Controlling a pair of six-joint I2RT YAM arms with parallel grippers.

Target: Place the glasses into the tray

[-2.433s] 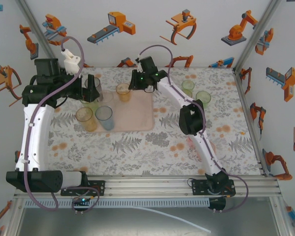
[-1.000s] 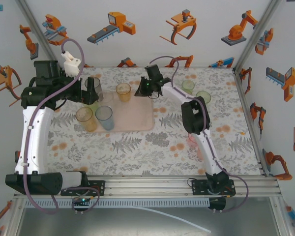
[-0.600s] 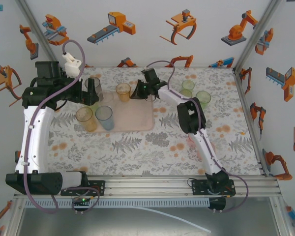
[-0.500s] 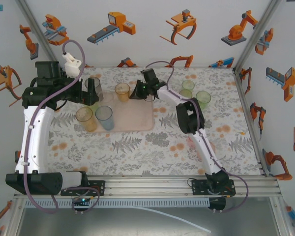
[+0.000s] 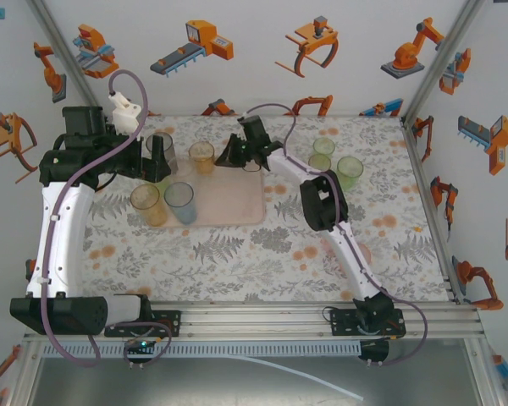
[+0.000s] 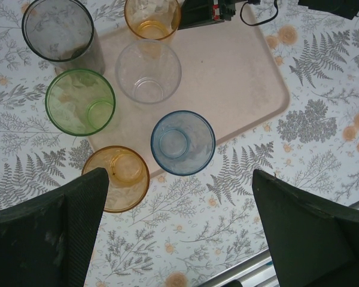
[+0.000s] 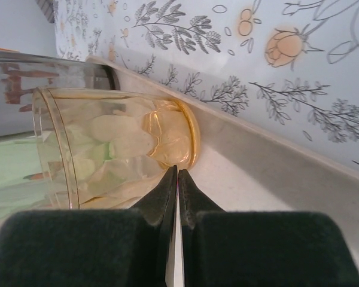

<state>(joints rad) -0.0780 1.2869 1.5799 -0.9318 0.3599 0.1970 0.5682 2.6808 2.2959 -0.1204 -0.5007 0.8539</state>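
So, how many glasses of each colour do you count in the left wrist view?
amber glasses: 2
green glass: 1
blue glass: 1
clear glass: 1
smoky grey glass: 1
total: 6

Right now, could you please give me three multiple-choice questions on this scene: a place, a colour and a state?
1. Where does the clear glass stand? A on the tray; B on the tablecloth; C in a gripper.
2. What colour is the glass just ahead of the right gripper? A blue; B amber; C grey.
3. How is the left gripper? A shut on a green glass; B shut on nothing; C wide open.
Answers: 1 A, it sits inside the tray's rim; 2 B, the amber glass is at its shut tips; 3 C, its fingers stand far apart, nothing between.
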